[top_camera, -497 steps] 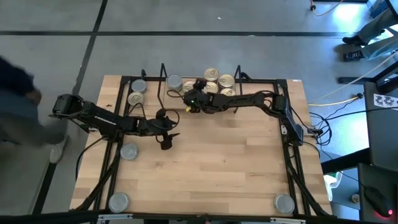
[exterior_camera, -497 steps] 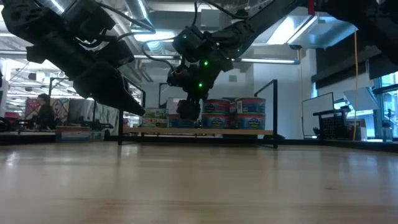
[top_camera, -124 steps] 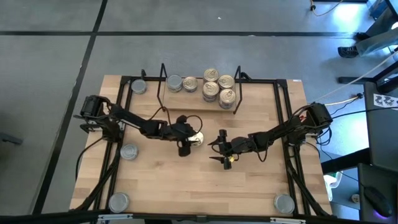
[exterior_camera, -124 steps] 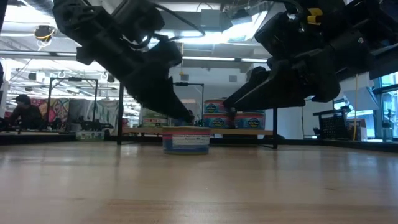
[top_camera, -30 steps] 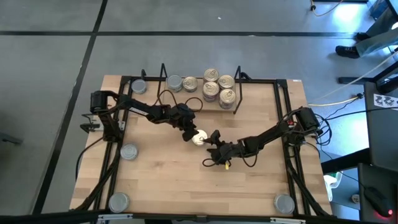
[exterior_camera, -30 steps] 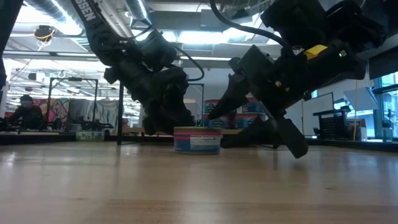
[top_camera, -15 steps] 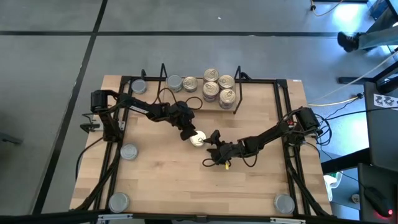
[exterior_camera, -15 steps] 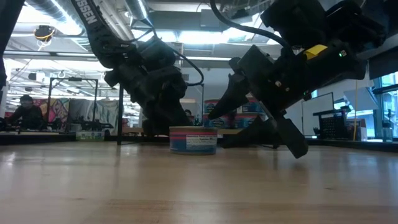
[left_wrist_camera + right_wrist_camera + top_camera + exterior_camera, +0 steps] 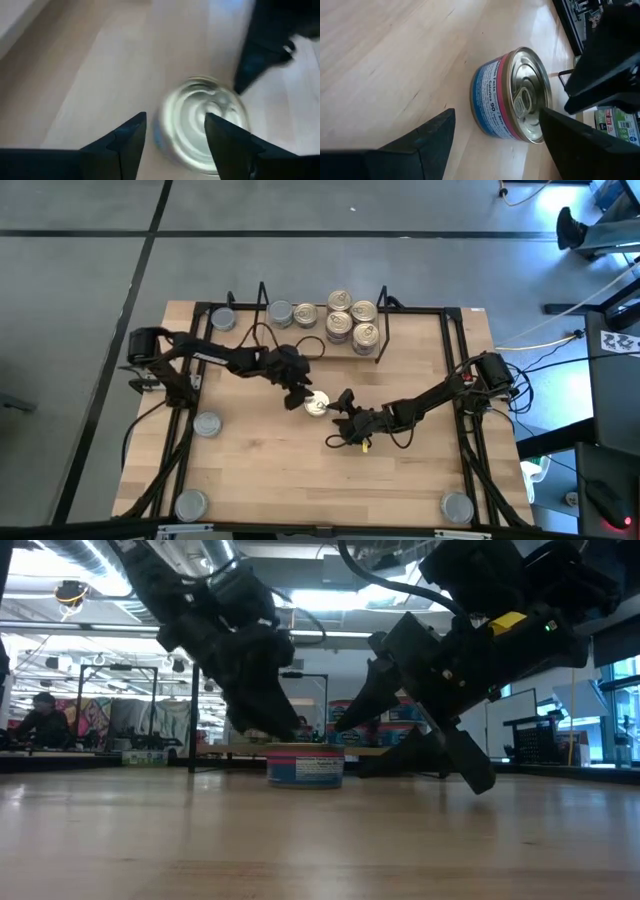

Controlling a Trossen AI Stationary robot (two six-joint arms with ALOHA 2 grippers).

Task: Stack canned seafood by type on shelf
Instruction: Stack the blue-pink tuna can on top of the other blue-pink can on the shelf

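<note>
Progress check: partly done. Shelf (image 9: 262, 305) at the far edge of the table (image 9: 400, 480) holds a row of tins (image 9: 340, 320): a plain-lidded one and a pull-tab one toward its left end, a cluster of gold-lidded ones toward its right, some apparently stacked.

Stray tins (image 9: 207, 423) remain off the shelf: one just outside its left end, one at the table's left side, one at each near corner.

Tin in hand (image 9: 317, 403) (pull-tab lid, blue and pink label) stands upright mid-table. Left gripper (image 9: 300, 396) hangs just above it, fingers spread, gripping nothing. Right gripper (image 9: 346, 405) sits low just beside it, also spread and empty.

Judgement: five tins left to shelve, this one included.
</note>
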